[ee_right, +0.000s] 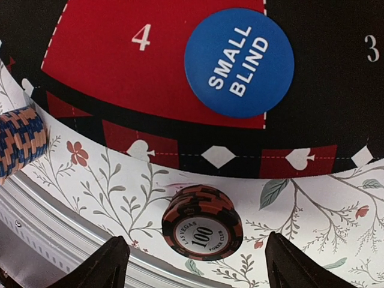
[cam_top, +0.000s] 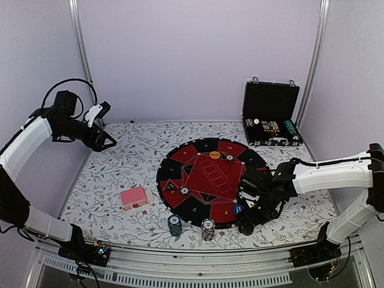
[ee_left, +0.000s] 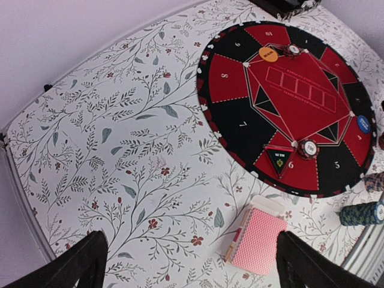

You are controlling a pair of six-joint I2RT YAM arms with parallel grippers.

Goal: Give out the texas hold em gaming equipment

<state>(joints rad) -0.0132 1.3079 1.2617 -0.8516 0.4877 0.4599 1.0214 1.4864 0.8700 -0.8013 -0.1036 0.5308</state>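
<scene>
**Right gripper** (ee_right: 198, 267): jaws wide apart, holding nothing, straddling the short stack of brown-red striped poker chips (ee_right: 202, 222).
**Stack's place:** on the floral cloth just outside the round red-and-black mat (ee_right: 150, 90), below seat 4 and its blue "SMALL BLIND" disc (ee_right: 239, 62).
**Step, as judged:** dealing chips out to seat 4; next, closing on the stack.
**Hazards:** blue-white chip stack (ee_right: 21, 141) near along the mat's rim.
**Left gripper** (ee_left: 192, 264): fully spread, empty, above bare cloth, angled toward the pink-red-backed card deck (ee_left: 259, 241) beside the mat.
</scene>
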